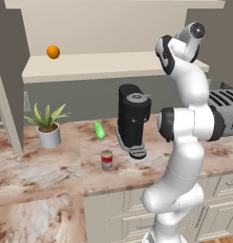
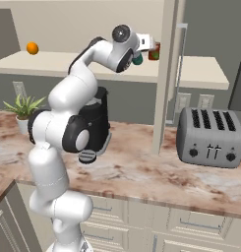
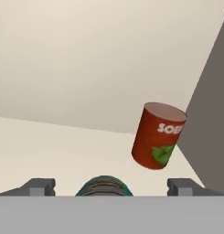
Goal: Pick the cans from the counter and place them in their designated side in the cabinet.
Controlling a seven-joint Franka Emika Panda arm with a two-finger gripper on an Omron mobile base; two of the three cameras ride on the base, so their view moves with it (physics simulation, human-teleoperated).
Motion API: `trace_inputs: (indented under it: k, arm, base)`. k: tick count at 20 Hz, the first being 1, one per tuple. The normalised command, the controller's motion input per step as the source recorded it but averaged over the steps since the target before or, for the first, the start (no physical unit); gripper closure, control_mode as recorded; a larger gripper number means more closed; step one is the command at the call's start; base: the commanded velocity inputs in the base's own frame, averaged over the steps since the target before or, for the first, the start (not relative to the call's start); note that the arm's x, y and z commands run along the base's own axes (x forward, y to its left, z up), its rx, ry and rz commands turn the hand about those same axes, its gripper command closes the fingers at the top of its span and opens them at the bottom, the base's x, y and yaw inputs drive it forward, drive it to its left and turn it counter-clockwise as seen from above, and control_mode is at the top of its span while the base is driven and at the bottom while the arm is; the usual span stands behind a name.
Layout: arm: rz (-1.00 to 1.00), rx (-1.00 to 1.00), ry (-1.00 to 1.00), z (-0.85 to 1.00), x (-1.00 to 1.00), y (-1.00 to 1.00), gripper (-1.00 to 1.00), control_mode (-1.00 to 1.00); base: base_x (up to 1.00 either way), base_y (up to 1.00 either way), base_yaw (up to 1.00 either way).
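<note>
The teal-blue can (image 3: 104,186) stands between my gripper's (image 3: 111,187) two widely spread fingertips (image 3: 40,186), which do not touch it. From the right base view, the gripper (image 2: 144,48) reaches into the right end of the cabinet (image 2: 200,74), and the teal can (image 2: 137,60) rests low on the shelf board just under the hand. The red can with a white band (image 1: 107,159) stands upright on the counter (image 1: 51,166), in front of the coffee machine and far below the gripper.
A darker red can with a green mark (image 3: 158,135) (image 2: 154,51) sits on the shelf just beyond the teal one, near the cabinet's side wall. An orange (image 1: 53,51) lies at the shelf's left. The counter holds a coffee machine (image 1: 132,118), green bottle (image 1: 100,129), potted plant (image 1: 47,126) and toaster (image 2: 208,138).
</note>
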Motion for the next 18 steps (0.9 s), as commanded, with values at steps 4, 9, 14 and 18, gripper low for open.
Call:
trace_inputs:
  k: [4,9,14,18]
  arm:
    - [0.01,0.00,-0.02,-0.06,0.40,-0.08,-1.00,-1.00]
    - [0.03,0.00,-0.08,-0.01,0.10,-0.16,-1.00,-1.00]
    - [0.05,0.00,-0.13,0.00,0.01,-0.11,-1.00,-1.00]
    - [0.06,0.00,-0.14,0.00,-0.02,-0.06,-1.00,-1.00]
  base:
    - [0.00,0.00,0.00]
    - [0.00,0.00,0.00]
    - [0.00,0.00,0.00]
    - [0.00,0.00,0.00]
